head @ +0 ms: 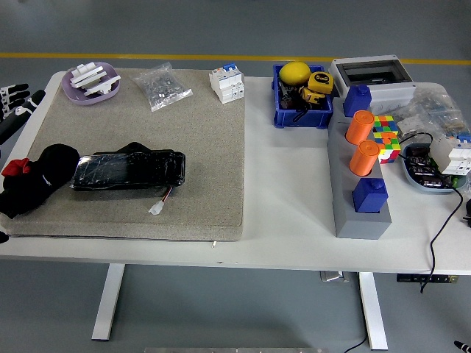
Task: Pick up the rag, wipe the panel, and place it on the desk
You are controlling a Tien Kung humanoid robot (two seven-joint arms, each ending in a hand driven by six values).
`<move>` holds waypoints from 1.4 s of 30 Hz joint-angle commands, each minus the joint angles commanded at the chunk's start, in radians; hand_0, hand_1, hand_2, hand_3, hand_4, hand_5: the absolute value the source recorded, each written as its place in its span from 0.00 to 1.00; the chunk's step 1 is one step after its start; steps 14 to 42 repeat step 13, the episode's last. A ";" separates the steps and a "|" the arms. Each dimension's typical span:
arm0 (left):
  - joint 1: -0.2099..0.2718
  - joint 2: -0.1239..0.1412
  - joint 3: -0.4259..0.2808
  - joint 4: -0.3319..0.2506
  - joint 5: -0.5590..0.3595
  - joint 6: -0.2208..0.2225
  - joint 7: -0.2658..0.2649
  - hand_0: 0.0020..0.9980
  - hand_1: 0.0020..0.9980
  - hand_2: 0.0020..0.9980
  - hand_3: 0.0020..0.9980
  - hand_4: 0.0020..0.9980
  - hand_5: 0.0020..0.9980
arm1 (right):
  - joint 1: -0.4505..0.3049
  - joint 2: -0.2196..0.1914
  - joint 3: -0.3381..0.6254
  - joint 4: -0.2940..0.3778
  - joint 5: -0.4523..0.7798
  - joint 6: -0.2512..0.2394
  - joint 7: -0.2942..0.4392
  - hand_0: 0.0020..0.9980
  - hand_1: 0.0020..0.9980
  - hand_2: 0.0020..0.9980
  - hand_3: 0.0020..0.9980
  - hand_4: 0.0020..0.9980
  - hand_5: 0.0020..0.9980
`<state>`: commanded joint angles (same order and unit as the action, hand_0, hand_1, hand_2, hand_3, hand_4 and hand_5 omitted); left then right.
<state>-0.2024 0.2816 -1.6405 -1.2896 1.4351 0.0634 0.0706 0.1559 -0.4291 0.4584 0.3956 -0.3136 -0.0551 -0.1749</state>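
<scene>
Grey smooth floor with one yellow line fills the background, and on it stands a white table (287, 220) with a flat matte top. On the left half of the table lies a big square mat (191, 147), beige and rough like felt. At the right side is a long grey block (357, 198), which carries two orange cylinders (360, 126) and two blue square caps (369, 195).

On the mat lies the panel (129, 170), a long black flat piece with a shiny surface as if wrapped in film; thin wires with a small white plug (156, 209) come out at its lower edge. The rag (33, 184) is soft, black and crumpled, with a little red part, and it touches the left end of the panel, near the left edge of the mat.

Behind are a blue plastic bin (302, 103) with a round yellow thing inside, a grey box with clear lid (368, 72), a lilac shallow bowl (92, 81), a transparent bag of small metal parts (162, 87), a white breaker (228, 82) and a colourful cube (386, 136).

The left hand (13, 107) shows only at the left edge, black with white finger segments, its fingers extended and holding nothing, well apart from the rag.
</scene>
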 joint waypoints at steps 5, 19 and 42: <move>0.004 -0.004 -0.001 -0.006 0.000 0.000 0.000 0.81 0.86 0.81 0.78 1.00 0.58 | 0.002 0.004 -0.002 -0.002 0.003 0.000 0.001 0.74 0.54 0.66 0.63 1.00 0.61; 0.007 -0.009 0.008 -0.003 -0.003 0.000 -0.002 0.81 0.86 0.81 0.78 1.00 0.58 | 0.005 0.008 -0.004 -0.002 0.002 -0.003 0.001 0.74 0.54 0.66 0.63 1.00 0.61; 0.007 -0.009 0.008 -0.003 -0.003 0.000 -0.002 0.81 0.86 0.81 0.78 1.00 0.58 | 0.005 0.008 -0.004 -0.002 0.002 -0.003 0.001 0.74 0.54 0.66 0.63 1.00 0.61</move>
